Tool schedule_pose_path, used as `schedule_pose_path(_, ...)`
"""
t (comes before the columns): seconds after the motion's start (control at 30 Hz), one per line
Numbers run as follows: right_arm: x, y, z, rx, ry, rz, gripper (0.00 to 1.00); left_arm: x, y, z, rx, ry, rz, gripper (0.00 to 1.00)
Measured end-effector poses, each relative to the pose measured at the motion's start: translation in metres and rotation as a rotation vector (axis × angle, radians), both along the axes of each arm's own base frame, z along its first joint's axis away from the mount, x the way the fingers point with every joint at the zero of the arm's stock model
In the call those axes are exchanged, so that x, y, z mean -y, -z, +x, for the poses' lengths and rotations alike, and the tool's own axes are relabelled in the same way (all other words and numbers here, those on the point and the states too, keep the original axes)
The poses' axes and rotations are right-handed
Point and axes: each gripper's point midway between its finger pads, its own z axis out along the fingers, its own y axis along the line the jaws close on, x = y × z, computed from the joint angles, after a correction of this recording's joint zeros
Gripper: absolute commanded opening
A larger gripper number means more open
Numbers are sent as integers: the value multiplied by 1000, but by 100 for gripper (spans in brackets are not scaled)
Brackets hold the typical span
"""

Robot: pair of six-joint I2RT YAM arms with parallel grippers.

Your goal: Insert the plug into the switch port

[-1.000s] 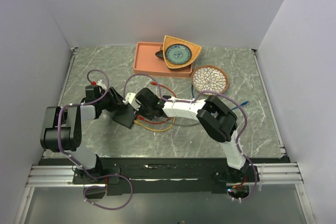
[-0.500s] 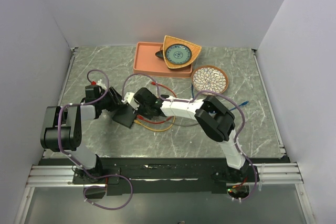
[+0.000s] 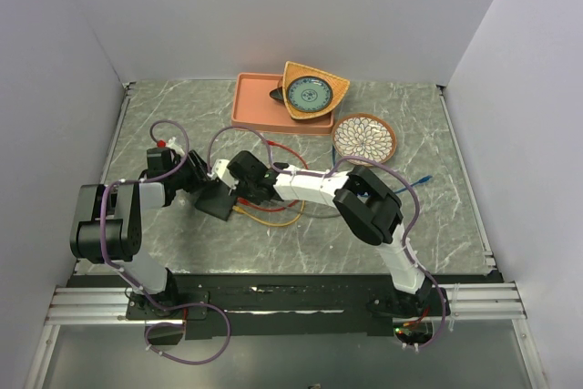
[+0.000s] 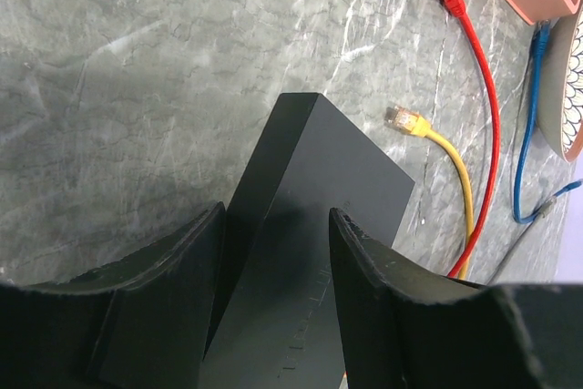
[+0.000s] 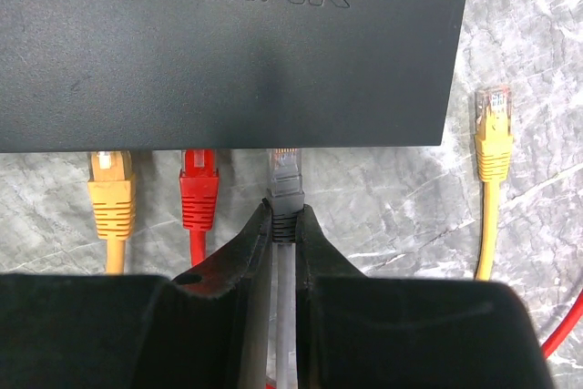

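- The left gripper [image 4: 275, 218] is half open around the switch [image 4: 339, 170], one finger on each side of the black box's end. The box sits left of centre on the marble table [image 3: 437, 216].
- Along the switch's port edge, a yellow plug [image 5: 110, 193] and a red plug [image 5: 199, 187] sit side by side.
- Just right of them, the right gripper [image 5: 284, 214] pinches the grey plug [image 5: 284, 170], whose tip meets that same edge; how deep it sits, I cannot tell.
- Farther right, a loose yellow plug [image 5: 493, 129] lies on the table, clear of the switch.

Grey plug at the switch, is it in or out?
In, at least partly: the grey plug reaches under the switch edge like the yellow plug and red plug beside it; fully seated, cannot tell.
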Motion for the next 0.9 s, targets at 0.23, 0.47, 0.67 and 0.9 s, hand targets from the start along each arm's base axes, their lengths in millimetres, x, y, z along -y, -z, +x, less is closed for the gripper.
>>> schedule_pose_path(0.23,-1,-1,0,3,-12,-14,0,1,-1,0,4,5,-6,56)
schedule_pose_path(0.47,-2,-1,-3,12,-37,-31,0,2,-3,0,14,18,-18,59)
schedule_pose_path(0.67,-5,0,-11,17,-74,-48,0,5,-4,0,36,33,-28,61)
schedule_pose_path(0.9,-11,-2,-20,21,-119,-64,0,6,-5,-1,52,47,-30,59)
